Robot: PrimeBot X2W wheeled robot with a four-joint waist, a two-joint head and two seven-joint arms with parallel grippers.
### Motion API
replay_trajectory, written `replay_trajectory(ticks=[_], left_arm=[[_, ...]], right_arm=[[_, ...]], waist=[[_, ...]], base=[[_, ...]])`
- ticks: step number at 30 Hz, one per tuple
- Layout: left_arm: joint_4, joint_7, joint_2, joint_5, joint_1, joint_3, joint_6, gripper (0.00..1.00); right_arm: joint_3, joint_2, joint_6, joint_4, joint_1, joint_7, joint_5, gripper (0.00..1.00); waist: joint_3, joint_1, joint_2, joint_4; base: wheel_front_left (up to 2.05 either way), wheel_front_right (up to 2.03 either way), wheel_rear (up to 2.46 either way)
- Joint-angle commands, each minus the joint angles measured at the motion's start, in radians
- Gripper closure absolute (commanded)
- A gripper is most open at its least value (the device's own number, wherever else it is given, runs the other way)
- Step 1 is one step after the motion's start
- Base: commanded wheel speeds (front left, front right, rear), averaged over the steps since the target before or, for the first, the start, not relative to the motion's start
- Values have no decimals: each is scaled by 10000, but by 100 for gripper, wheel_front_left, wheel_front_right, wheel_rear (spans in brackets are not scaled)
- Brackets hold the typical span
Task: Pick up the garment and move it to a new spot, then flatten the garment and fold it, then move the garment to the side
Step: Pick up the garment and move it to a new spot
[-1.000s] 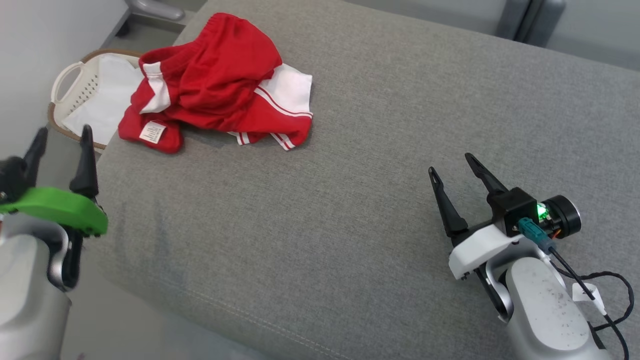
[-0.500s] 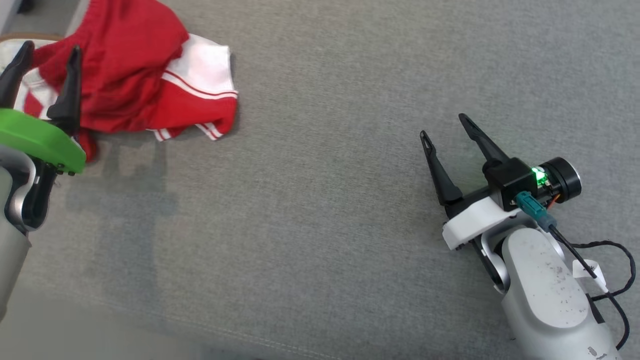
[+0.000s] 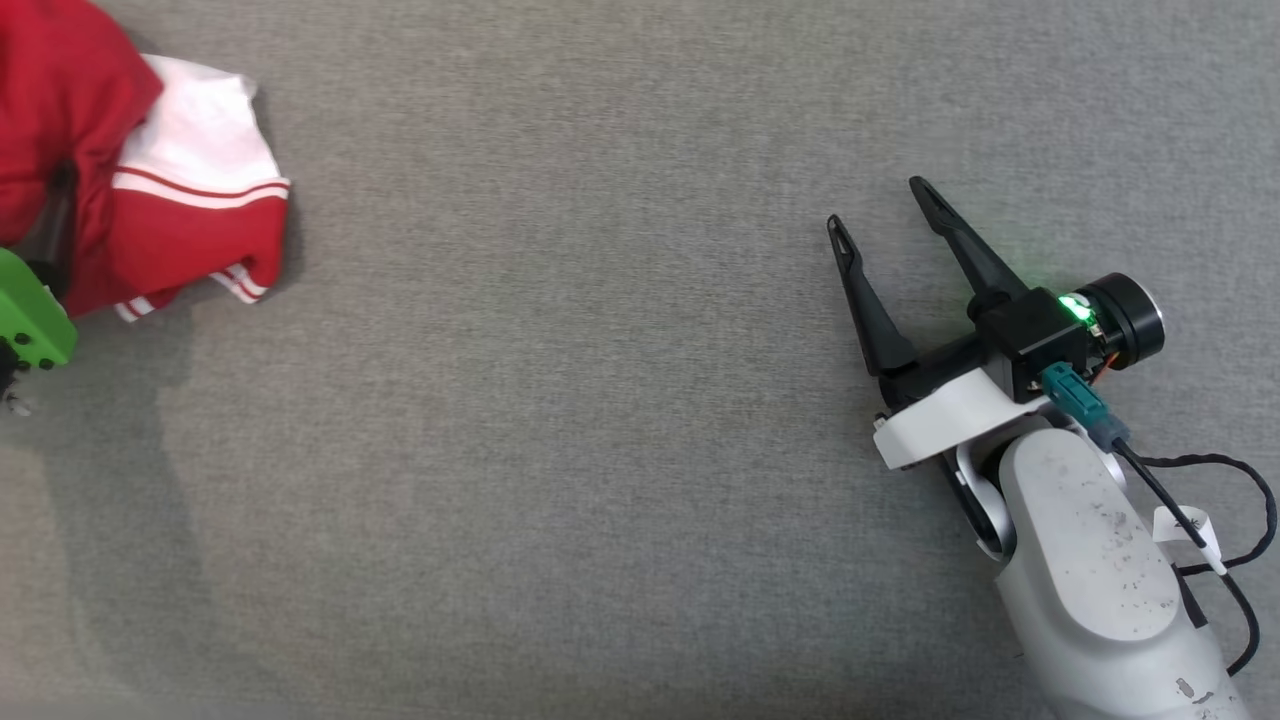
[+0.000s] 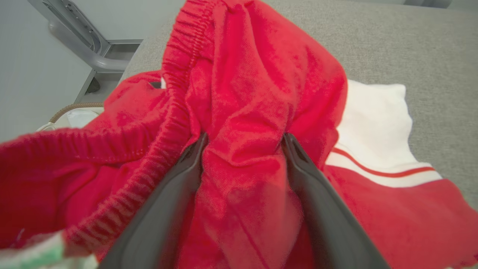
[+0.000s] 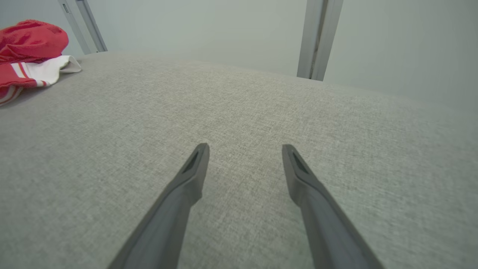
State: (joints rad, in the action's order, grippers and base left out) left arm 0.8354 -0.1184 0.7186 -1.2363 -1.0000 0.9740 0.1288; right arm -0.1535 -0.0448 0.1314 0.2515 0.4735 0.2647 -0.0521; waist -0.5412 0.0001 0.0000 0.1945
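Observation:
The garment, red shorts with white side panels and red stripes, lies crumpled at the far left of the grey cushion. In the left wrist view my left gripper is pushed into the garment. Its jaws stand wide, a raised fold of red cloth sits between the fingers, and the elastic waistband runs along the left finger. In the head view its green wrist mount and a black finger show at the left edge. My right gripper rests open and empty on bare cushion far to the right, also seen as the right gripper, with the garment far off.
The grey fabric cushion stretches wide between the two arms. Beyond the garment, a pale laundry basket and a grey metal frame leg stand off the cushion's edge. Grey vertical posts rise behind the cushion.
The head camera has swung, shifting the whole scene left and up. My left gripper has advanced from short of the cushion into the garment, jaws still wide. The right gripper stays open.

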Motion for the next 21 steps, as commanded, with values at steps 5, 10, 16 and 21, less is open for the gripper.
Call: replay_trajectory(ticks=[5, 10, 16, 21], left_arm=[[724, 15, 34, -536, -201, 242, 24, 100], [1089, -1047, 101, -274, -673, 297, 24, 100], [618, -1488, 225, 634, -1544, -270, 25, 100], [-479, -1458, 36, 2154, -1344, -1644, 25, 100]], right_arm=[[199, -120, -15, 127, -218, -3, 25, 0], [288, -94, -13, 98, -391, -3, 179, 0], [320, -81, -13, 223, -749, 1, 512, 0], [325, -76, -13, 333, -1249, 1, 799, 0]], waist=[[-137, -1, 0, -461], [373, -1, 0, -448], [1374, -1, 0, -441], [2301, -1, 0, -611]], base=[[0, 0, 0], [0, 0, 0], [0, 0, 0], [0, 0, 0]])
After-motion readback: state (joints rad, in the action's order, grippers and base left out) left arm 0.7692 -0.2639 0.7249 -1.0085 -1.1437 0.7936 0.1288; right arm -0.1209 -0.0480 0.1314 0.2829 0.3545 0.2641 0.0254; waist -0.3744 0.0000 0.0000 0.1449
